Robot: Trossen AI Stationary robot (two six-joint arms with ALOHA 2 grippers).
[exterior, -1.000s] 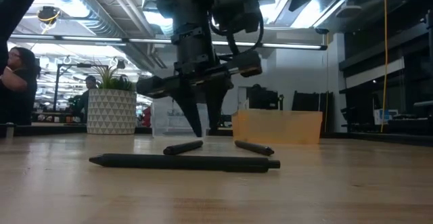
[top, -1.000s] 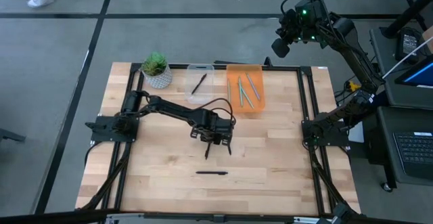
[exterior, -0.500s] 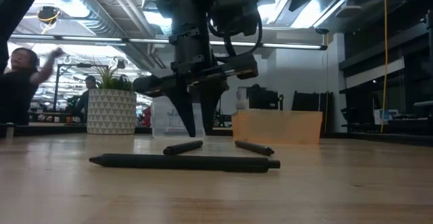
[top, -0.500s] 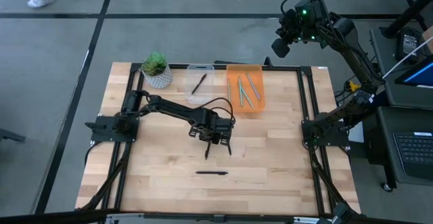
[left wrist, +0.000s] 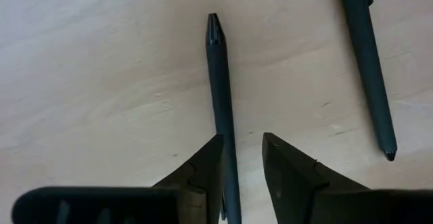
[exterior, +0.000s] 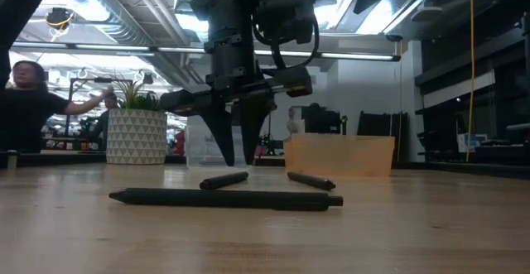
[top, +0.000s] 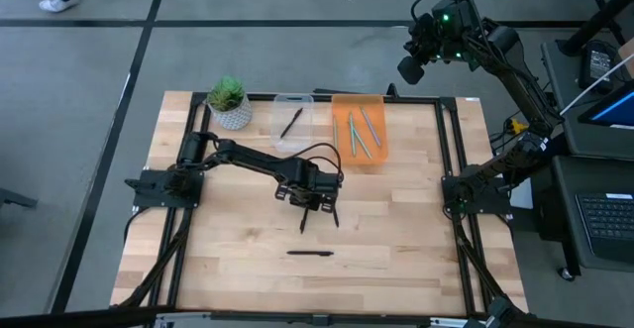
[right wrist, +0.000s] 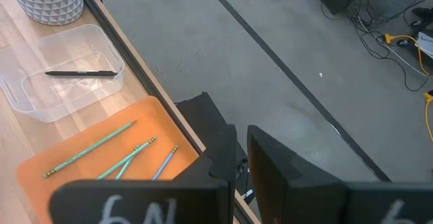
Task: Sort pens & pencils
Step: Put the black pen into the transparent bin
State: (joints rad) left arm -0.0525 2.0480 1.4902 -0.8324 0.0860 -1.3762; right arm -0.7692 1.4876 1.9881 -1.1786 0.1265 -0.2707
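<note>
- The counter (top: pixel 396 229) is made of pale wood planks in a black frame.
- Three slim black pens are seen lying on it; a fourth (top: pixel 290 123) lies in the clear plastic bin (top: pixel 278 103). Teal pencils (top: pixel 357 130) are held in the orange tray (top: pixel 344 102).
- The left claw (left wrist: pixel 241 160) is slightly parted, one black pen (left wrist: pixel 220 88) lying between its fingers, ungripped.
- The right claw (right wrist: pixel 241 149) is raised beyond the counter, nearly closed, empty.

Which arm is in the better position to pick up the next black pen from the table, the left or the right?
The left. The left gripper hangs open just above a black pen, which lies between its fingers in the left wrist view. The right gripper is raised beyond the table's far edge, away from the loose pens.
</note>
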